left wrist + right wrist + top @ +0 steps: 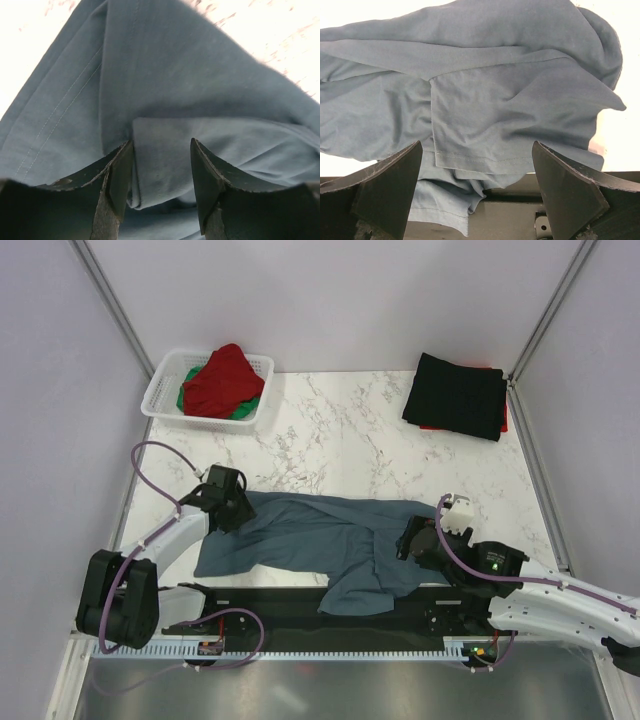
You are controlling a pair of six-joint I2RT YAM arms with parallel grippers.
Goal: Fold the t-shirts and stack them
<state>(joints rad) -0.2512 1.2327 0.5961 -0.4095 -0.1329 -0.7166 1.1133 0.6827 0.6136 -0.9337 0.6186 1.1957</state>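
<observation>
- While the slate blue-grey t-shirt (300, 530) is lying crumpled along the near edge of the table (340, 430), with one corner hanging over the black base rail (260, 600), no fold is yet being made in it.
- The left gripper (161, 150) is being held partly open at the shirt's left end, with a doubled edge of fabric being straddled by its fingers (nothing is being pinched, as far as can be seen).
- The right gripper (476, 150) is being held wide open just over the bunched right end, and nothing is being carried by it.
- Farther back on the right, a folded black t-shirt (455, 395) is being kept as the top of a stack, with a red edge (430, 426) showing beneath it; that part is being judged finished.
- At the far left, a red t-shirt (228, 375) and a green t-shirt (240, 412) are being kept unfolded in the white basket (160, 390).
- The task is being judged roughly half done: the grey shirt is waiting to be flattened, folded and stacked, and the two basket shirts after it.
</observation>
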